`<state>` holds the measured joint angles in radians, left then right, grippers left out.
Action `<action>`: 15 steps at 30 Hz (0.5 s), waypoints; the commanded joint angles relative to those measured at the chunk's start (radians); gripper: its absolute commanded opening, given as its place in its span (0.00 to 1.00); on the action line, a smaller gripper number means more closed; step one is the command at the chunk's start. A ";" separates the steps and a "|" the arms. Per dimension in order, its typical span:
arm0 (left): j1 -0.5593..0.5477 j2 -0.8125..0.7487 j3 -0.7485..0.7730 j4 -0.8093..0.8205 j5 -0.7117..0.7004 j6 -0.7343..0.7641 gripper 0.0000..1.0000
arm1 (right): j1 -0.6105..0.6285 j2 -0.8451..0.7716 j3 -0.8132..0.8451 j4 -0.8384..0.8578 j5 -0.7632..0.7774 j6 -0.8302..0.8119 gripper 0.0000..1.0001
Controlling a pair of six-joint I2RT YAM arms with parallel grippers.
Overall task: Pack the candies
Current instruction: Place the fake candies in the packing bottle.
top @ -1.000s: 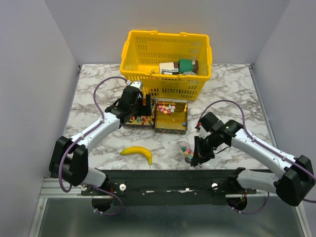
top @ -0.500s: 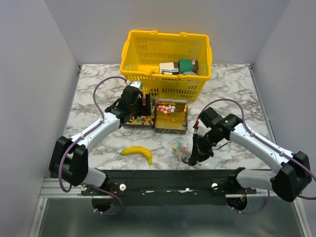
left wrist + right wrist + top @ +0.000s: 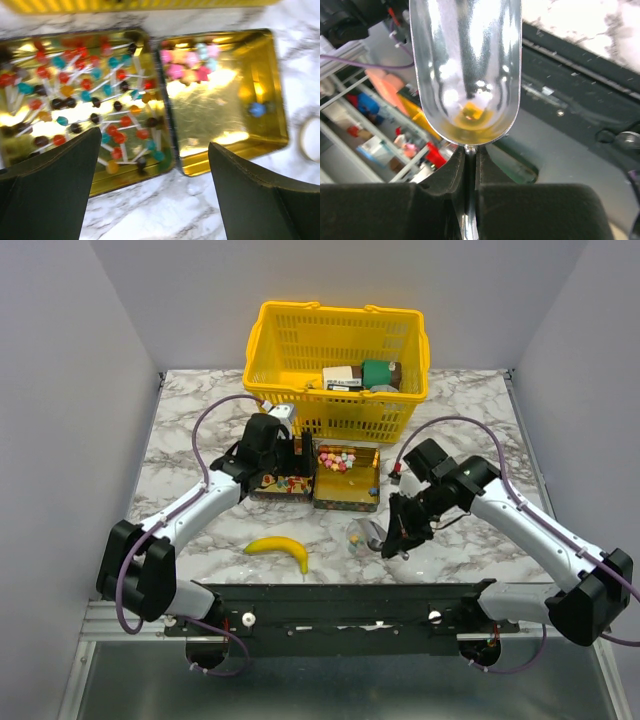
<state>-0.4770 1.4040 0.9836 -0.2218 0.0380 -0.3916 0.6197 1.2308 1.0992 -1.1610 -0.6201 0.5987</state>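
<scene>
The candies [image 3: 337,458] are a small heap of pink, red and white sweets at the far end of an open gold tin [image 3: 350,498]. They also show in the left wrist view [image 3: 190,65], with one blue sweet [image 3: 256,109] lying apart. A second open tin, holding lollipops, lies to its left. My left gripper [image 3: 298,452] is open and empty over the tin's near edge [image 3: 155,140]. My right gripper [image 3: 393,535] is shut on the handle of a shiny metal scoop [image 3: 467,65], which holds a yellow sweet. A small clear cup [image 3: 357,532] stands just left of it.
A yellow basket [image 3: 262,350] with boxes stands behind the tin. A yellow banana [image 3: 280,550] lies near the front edge, left of the cup. The black base rail [image 3: 340,605] runs along the near edge.
My right gripper has moved up and away from the near edge with the scoop. Some of the sweets seen by it earlier still show there. The left gripper shifted slightly right.
</scene>
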 commanded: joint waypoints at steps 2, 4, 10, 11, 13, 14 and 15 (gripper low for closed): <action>0.002 -0.071 -0.049 0.208 0.407 -0.009 0.99 | 0.000 0.012 0.034 0.041 0.121 -0.082 0.01; 0.000 -0.069 -0.051 0.217 0.482 -0.029 0.99 | 0.018 0.041 0.069 0.046 0.193 -0.121 0.01; -0.026 -0.019 -0.019 0.263 0.618 -0.049 0.97 | 0.060 0.120 0.201 0.054 0.272 -0.270 0.01; -0.032 -0.013 -0.010 0.248 0.622 -0.038 0.97 | 0.064 0.148 0.243 0.035 0.276 -0.287 0.01; -0.051 -0.008 -0.005 0.233 0.623 -0.006 0.96 | 0.078 0.170 0.272 0.024 0.302 -0.325 0.01; -0.064 -0.007 0.000 0.225 0.619 0.006 0.96 | 0.084 0.176 0.284 0.023 0.307 -0.335 0.01; -0.072 0.000 0.004 0.196 0.617 0.026 0.95 | 0.090 0.183 0.301 0.021 0.321 -0.341 0.01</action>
<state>-0.5117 1.3827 0.9558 0.0044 0.5774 -0.4232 0.6865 1.3880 1.3315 -1.1339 -0.3790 0.3599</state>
